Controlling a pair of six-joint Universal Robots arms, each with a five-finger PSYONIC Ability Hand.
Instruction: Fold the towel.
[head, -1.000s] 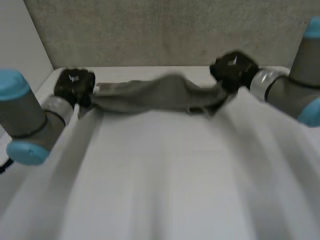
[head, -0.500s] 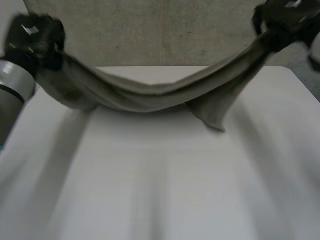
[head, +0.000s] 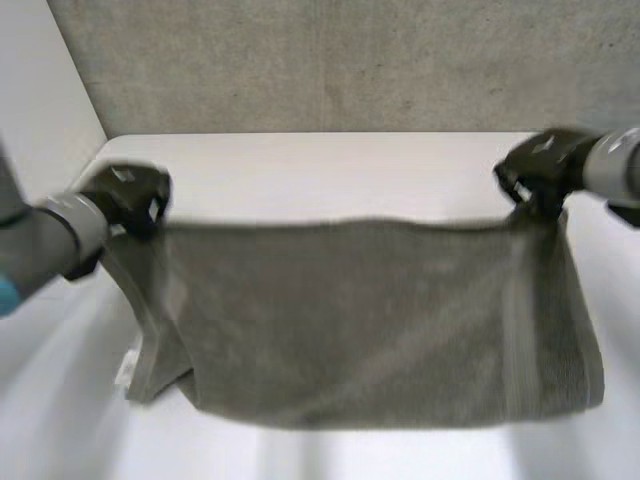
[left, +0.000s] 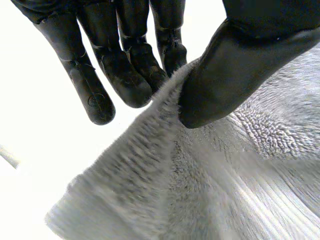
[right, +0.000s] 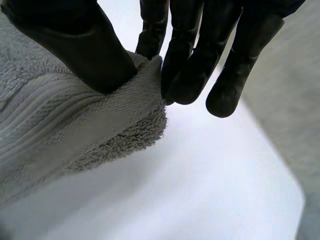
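Observation:
A grey towel (head: 370, 320) hangs spread out flat between my two hands above the white table (head: 300, 165). My left hand (head: 125, 195) holds its upper left corner, my right hand (head: 540, 175) its upper right corner. In the left wrist view the thumb (left: 235, 65) pinches the towel (left: 225, 190) against the fingers (left: 135, 75). The right wrist view shows the same grip, the thumb (right: 75, 45) pressing the towel's corner (right: 90, 125) onto the fingers (right: 195, 65). The towel's lower edge hangs low over the near part of the table, and its lower left corner is folded under.
A rough grey wall (head: 340, 60) stands behind the table's far edge. The bare white table top shows beyond the towel and beside both hands.
Both hands lifted the bunched towel off the far part of the table, swung it up and apart, then came down and toward me; it now hangs stretched open.

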